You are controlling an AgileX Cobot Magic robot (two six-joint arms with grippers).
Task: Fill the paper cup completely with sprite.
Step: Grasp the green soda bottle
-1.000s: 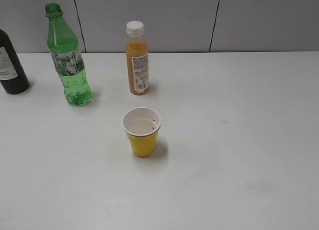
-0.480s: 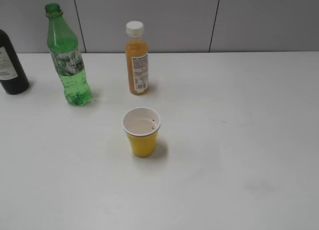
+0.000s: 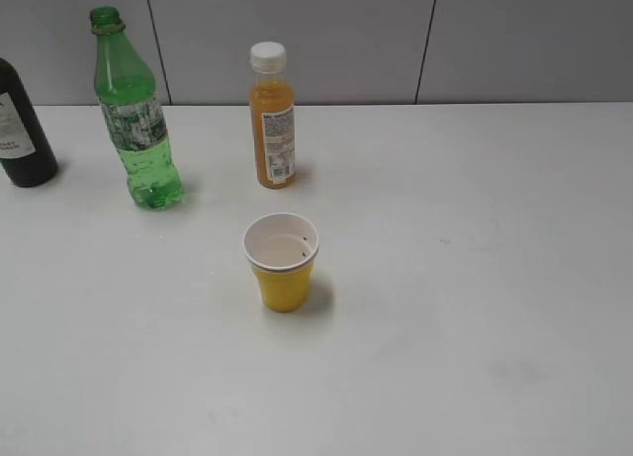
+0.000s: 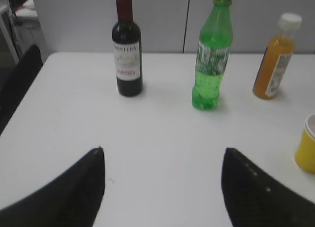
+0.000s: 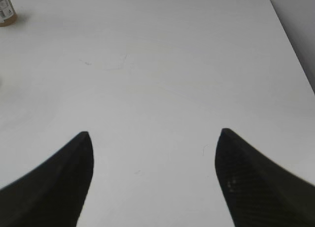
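The yellow paper cup (image 3: pixel 283 261) stands upright on the white table, white inside, and looks empty. It also shows at the right edge of the left wrist view (image 4: pixel 307 148). The uncapped green sprite bottle (image 3: pixel 135 112) stands at the back left, with a little clear liquid at the bottom; it also shows in the left wrist view (image 4: pixel 212 54). My left gripper (image 4: pixel 163 153) is open and empty over bare table, well short of the bottle. My right gripper (image 5: pixel 153 136) is open and empty over bare table. Neither gripper shows in the exterior view.
An orange juice bottle (image 3: pixel 272 117) with a white cap stands behind the cup. A dark glass bottle (image 3: pixel 22 130) stands at the far left edge, left of the sprite bottle (image 4: pixel 127 54). The table's right edge (image 5: pixel 290 45) shows in the right wrist view.
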